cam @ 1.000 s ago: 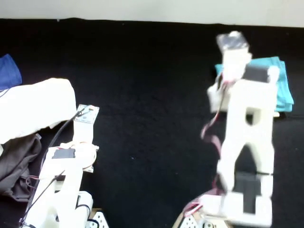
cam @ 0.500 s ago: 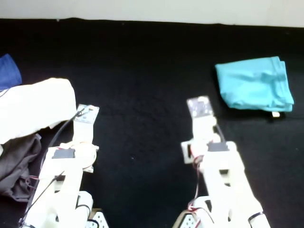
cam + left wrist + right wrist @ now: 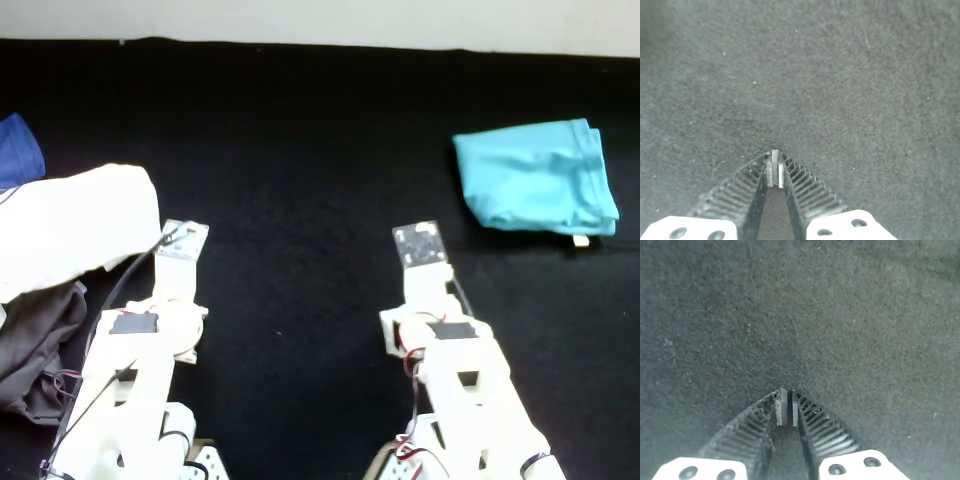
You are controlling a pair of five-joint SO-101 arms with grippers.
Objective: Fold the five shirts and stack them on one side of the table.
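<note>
Across the whole high view a black felt-covered table (image 3: pixel 300 130) is spread out, pretty much the backdrop for everything. Near the front edge the two white arms are parked side by side, the left arm (image 3: pixel 135 370) close to the laundry heap and the right arm (image 3: pixel 465 380) well apart from it. At the table's left side a crumpled white shirt (image 3: pixel 70 225) is piled up, unfolded and bulky, just beside the left arm. Over on the far right a teal shirt (image 3: pixel 535 177) is laid flat, already folded into a neat-ish rectangle. A dark brownish shirt (image 3: pixel 35 345) is bunched up under the white one at the front left corner, and a bit of a blue shirt (image 3: pixel 18 150) is seen at the left edge behind the white one. The left gripper (image 3: pixel 774 167) is held low over bare felt with its jaws pressed together, nothing pinched. Same deal for the right gripper (image 3: pixel 786 407): jaws closed tip to tip over bare felt, nothing gripped. A tiny pale tag (image 3: pixel 580 240) is spotted just beside the teal shirt's near corner.
</note>
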